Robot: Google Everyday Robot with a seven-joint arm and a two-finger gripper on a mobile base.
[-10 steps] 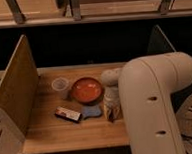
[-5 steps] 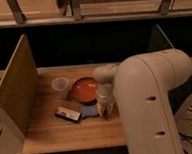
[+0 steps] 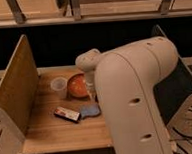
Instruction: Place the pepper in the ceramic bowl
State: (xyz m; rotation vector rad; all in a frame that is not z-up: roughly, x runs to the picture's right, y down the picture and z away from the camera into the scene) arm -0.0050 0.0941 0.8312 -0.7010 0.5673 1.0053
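The orange-red ceramic bowl (image 3: 75,86) sits on the wooden table (image 3: 54,135), and my arm covers its right part. My gripper (image 3: 94,94) hangs at the bowl's right edge, below the white wrist (image 3: 88,62); the big white arm hides most of it. The pepper is hidden from view.
A translucent plastic cup (image 3: 58,86) stands just left of the bowl. A red-and-white flat box (image 3: 67,114) and a blue flat item (image 3: 90,110) lie in front of the bowl. A tall wooden side panel (image 3: 15,90) borders the table on the left. Dark shelving is behind.
My arm has swung left, from right of the bowl to over its right side. It now hides more of the bowl and table. The bowl on the table has moved slightly back and to the left.
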